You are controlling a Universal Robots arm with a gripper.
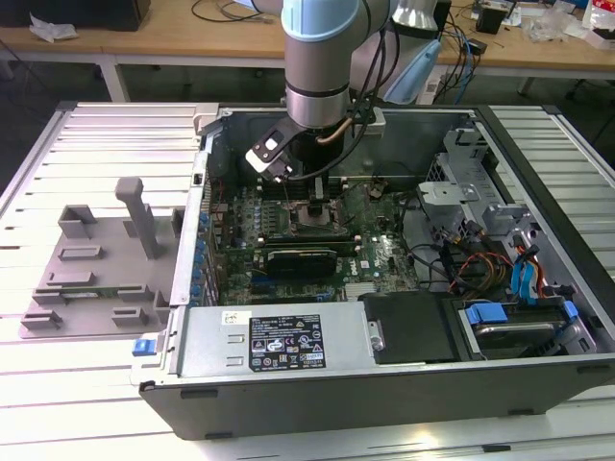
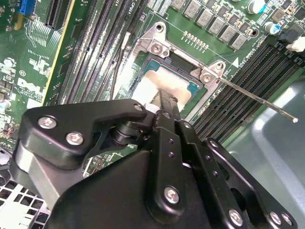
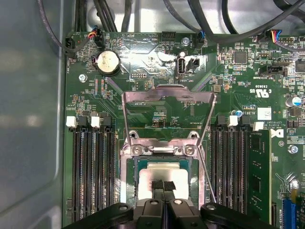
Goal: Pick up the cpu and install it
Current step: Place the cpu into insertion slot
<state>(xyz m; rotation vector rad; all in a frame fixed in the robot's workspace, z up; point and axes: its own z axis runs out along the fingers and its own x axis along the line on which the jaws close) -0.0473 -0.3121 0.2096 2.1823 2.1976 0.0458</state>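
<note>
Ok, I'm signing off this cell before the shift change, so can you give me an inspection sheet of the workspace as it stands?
Surface: slatted metal table, bearing an open computer case.
Job's things: the cpu lies flat in the socket; the socket frame stands open and its lever is unlatched.
Clutter: grey plastic tray on the table, to the exterior view's left of the case.
Grippers: claw shut, tips over the middle of the cpu's top; contact cannot be told.
Cables: coloured wires inside the case, apart from the socket.
Surroundings: workbench behind the table.
</note>
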